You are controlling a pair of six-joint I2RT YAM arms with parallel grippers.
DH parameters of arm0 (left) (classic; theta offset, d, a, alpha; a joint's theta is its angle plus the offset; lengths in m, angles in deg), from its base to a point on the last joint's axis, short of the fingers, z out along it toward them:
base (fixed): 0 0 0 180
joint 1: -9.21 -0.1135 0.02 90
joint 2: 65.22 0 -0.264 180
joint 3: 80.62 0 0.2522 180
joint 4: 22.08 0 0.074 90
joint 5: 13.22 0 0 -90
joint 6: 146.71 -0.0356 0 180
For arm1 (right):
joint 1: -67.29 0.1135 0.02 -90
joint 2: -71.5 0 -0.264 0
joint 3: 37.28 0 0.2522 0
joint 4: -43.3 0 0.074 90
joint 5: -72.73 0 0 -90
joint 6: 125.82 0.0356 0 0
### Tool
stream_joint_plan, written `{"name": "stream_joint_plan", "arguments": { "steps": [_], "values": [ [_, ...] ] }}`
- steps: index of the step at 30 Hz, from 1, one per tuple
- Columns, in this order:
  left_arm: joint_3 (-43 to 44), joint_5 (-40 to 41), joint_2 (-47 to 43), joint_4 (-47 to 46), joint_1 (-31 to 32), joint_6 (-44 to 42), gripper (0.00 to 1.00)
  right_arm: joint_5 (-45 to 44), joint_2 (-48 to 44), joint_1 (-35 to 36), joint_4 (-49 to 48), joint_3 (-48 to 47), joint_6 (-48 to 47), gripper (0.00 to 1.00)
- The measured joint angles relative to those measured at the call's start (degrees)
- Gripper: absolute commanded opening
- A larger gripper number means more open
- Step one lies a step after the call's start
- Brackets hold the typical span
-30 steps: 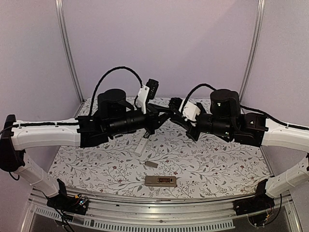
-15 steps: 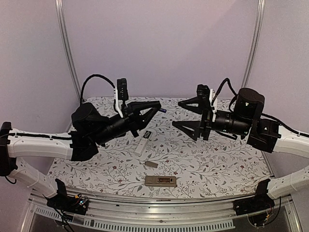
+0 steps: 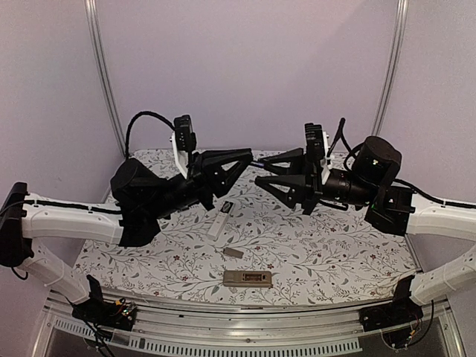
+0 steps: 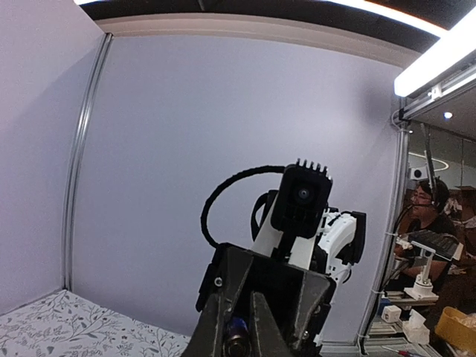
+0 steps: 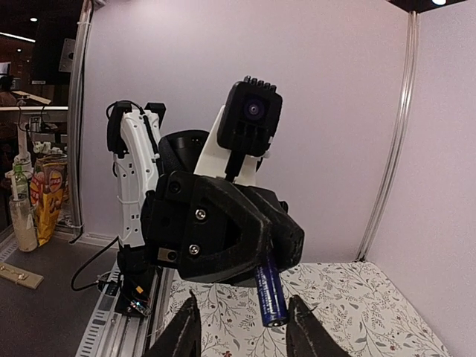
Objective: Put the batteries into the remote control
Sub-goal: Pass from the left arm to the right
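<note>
Nearest me, the remote control (image 3: 247, 279), as I judge the flat brown body with its open recess to be, lies on the table (image 3: 349, 253); a small grey lid (image 3: 233, 253) and a white bar (image 3: 220, 219) lie beyond it; above them the left gripper (image 3: 249, 158) pinches one battery (image 5: 269, 294), presenting its free end in mid-air; the right gripper (image 5: 242, 331) stands spread either side, not touching, apparently to take it over for insertion.
</note>
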State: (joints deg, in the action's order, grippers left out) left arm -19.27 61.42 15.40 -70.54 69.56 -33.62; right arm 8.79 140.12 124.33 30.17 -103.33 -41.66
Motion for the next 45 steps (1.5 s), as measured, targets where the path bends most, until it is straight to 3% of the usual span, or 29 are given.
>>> {"name": "stream_joint_plan", "arguments": {
  "steps": [4,12,16,21,26,28,32,33,35,37,38,42,45],
  "values": [
    [0.46,-0.85,0.09,-1.07,0.04,0.11,0.00,0.07,0.83,0.04,-1.11,-0.85,0.28,0.20],
    [0.48,-1.86,0.09,-1.73,0.11,0.37,0.00,0.04,0.87,0.07,-1.75,-0.90,0.37,0.10],
    [0.48,-2.01,0.09,-1.84,0.11,0.39,0.00,0.07,0.87,0.07,-1.86,-0.92,0.61,0.15],
    [0.48,-1.99,0.09,-1.84,0.11,0.35,0.00,0.09,0.87,0.09,-1.86,-0.96,0.72,0.15],
    [0.48,-2.01,0.09,-1.84,0.11,0.31,0.00,0.09,0.92,0.09,-1.86,-1.42,0.76,0.07],
    [0.48,-2.05,0.09,-2.14,0.11,0.33,0.00,0.22,0.98,0.09,-1.84,-1.57,0.79,0.00],
    [0.46,-2.01,0.09,-2.51,0.11,0.35,0.00,0.70,1.20,0.07,-1.75,-1.81,0.92,0.00],
    [0.42,-1.97,0.09,-2.62,0.11,0.33,0.14,0.70,1.22,0.07,-1.51,-1.99,0.94,0.00],
    [0.35,-1.68,0.04,-2.69,0.11,0.15,0.57,0.70,1.31,0.07,-0.61,-2.56,0.94,0.00],
    [0.26,-0.96,-0.09,-1.90,0.11,-1.05,0.88,0.66,1.33,0.09,0.26,-2.99,0.98,0.00],
    [-0.02,-0.44,-0.28,-1.18,0.11,-1.77,0.98,0.59,1.33,0.09,1.18,-3.45,0.96,0.00],
    [-4.55,2.54,-5.07,3.85,0.11,-6.54,1.00,-0.20,1.22,-0.42,7.37,-5.57,0.83,0.00],
    [-6.73,5.97,-12.61,12.74,0.46,-14.34,0.97,-0.79,0.83,-1.66,14.64,-6.29,0.79,0.00]
  ]
}}
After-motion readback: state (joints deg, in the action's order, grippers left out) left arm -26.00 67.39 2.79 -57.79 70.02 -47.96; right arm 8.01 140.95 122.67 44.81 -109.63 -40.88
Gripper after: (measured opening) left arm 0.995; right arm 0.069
